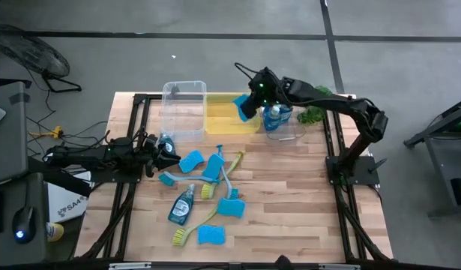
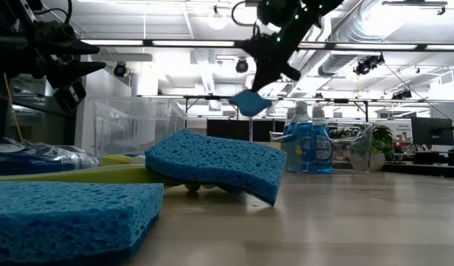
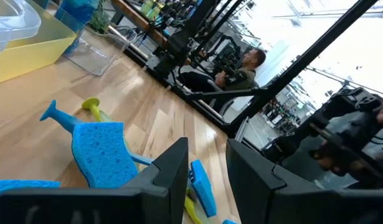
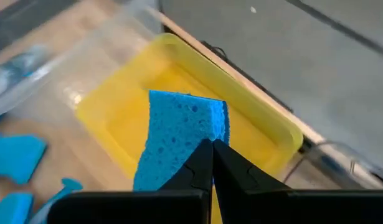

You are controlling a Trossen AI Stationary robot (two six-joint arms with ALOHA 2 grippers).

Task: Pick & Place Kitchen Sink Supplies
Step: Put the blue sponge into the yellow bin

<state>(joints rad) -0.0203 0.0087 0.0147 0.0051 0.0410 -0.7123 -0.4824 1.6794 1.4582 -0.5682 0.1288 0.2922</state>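
Wood table (image 1: 290, 195): right gripper (image 4: 212, 144) clenches sponge (image 4: 179, 134) above yellow bin (image 4: 266, 134); no readable labels.

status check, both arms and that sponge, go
Right gripper shut on blue sponge, hanging over yellow bin. Left gripper raised at table's left edge, nothing visibly held. Nothing blocking the bin.

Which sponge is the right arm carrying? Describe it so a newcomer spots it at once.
Find the yellow bin at the table's far edge, between the two clear bins. Just above it hangs a blue sponge, pinched in the right end effector. Unlike every other sponge, which lies on the wooden table, this one is in the air.
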